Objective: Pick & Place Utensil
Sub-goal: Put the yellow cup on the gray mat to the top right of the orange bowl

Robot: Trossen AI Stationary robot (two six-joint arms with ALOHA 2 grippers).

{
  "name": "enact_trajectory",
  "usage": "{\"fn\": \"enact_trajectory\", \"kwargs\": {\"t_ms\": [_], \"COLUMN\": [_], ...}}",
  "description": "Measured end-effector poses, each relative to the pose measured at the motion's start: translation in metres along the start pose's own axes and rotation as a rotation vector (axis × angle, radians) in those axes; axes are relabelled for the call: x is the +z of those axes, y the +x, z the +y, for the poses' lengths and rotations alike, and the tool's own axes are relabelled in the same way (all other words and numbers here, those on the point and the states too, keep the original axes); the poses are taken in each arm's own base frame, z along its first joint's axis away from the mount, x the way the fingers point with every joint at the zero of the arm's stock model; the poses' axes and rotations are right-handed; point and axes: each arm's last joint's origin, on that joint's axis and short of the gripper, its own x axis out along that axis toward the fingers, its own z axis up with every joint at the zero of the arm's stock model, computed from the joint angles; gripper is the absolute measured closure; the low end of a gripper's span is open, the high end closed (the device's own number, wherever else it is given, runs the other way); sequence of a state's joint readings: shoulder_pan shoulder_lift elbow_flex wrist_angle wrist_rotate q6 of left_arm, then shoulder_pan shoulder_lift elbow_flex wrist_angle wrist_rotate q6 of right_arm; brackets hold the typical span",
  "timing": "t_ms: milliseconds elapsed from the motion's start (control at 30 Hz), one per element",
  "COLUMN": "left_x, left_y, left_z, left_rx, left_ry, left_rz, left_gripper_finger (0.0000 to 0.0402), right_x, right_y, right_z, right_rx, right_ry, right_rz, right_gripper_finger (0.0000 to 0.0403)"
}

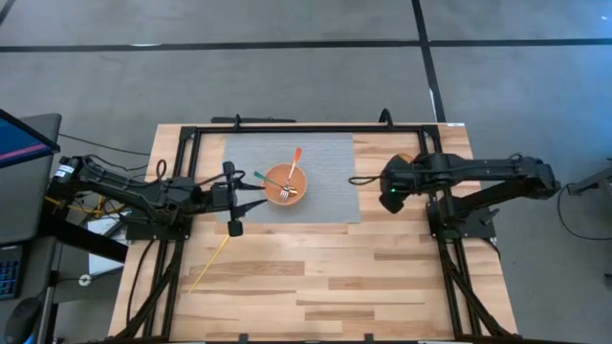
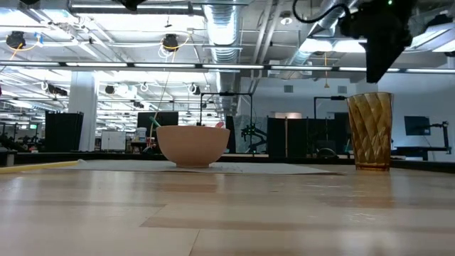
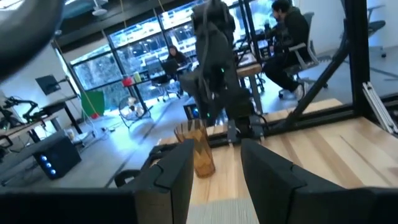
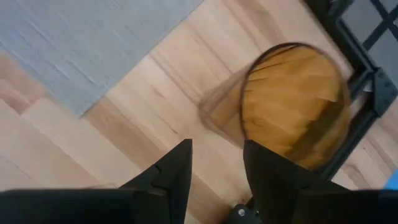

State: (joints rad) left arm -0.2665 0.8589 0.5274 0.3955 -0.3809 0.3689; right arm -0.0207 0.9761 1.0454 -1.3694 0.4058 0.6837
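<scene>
A tan bowl stands on a grey mat. An orange utensil and a green one lean in it. A yellow utensil lies flat on the wood near the left arm. My left gripper is open and empty, level, just left of the bowl. My right gripper is open and empty, raised above an amber ribbed glass that stands upright right of the mat.
A black frame runs along the table's far edge and down both sides. Bare wood fills the near half of the table. People sit at desks in the room beyond the table.
</scene>
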Motion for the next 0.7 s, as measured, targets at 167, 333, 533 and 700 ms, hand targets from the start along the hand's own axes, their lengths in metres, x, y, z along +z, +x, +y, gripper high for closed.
{"fn": "enact_trajectory", "kwargs": {"t_ms": [167,333,533,700], "left_x": [0.002,0.002,0.003,0.003], "left_y": [0.0,0.0,0.0,0.0], "left_z": [0.001,0.001,0.001,0.001], "left_rx": [0.008,0.01,0.011,0.011], "left_ry": [-0.008,0.039,0.042,0.042], "left_rz": [-0.022,-0.024,-0.026,-0.027], "left_gripper_finger": [0.0266,0.0266,0.0266,0.0266], "right_x": [0.0,0.005,0.01,0.017], "right_y": [0.021,0.03,0.038,0.039], "right_z": [0.0,0.0,0.003,0.013], "right_rx": [-0.062,-0.102,-0.109,-0.037], "right_ry": [-0.003,0.002,-0.061,-0.085], "right_rz": [0.06,0.091,0.136,0.118], "right_gripper_finger": [0.0265,0.0266,0.0276,0.0283]}}
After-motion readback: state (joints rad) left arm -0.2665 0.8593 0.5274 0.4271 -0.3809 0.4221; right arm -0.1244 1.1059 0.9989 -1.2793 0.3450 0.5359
